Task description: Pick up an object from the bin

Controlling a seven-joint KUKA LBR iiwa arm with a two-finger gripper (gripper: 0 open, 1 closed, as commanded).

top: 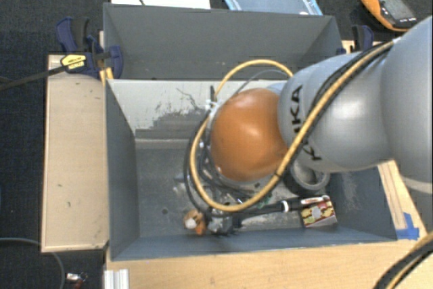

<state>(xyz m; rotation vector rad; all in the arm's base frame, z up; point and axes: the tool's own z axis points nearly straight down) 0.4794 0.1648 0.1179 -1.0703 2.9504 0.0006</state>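
Note:
My gripper (223,203) reaches down near the bin's front wall, left of the middle, and is mostly hidden under the arm's orange dome. Just below it, a small orange and brown thing (195,220) lies against the front wall, with a small grey metallic piece (220,225) beside it. A thin black stick-like tool (270,208) runs to the right from there and ends at a red, yellow and white labelled block (317,211). I cannot make out whether anything is in the gripper.
A grey ring like a tape roll (309,177) lies at the right, partly under the arm. The arm and its yellow cable cover the middle of the bin. The bare floor on the left shows scratches.

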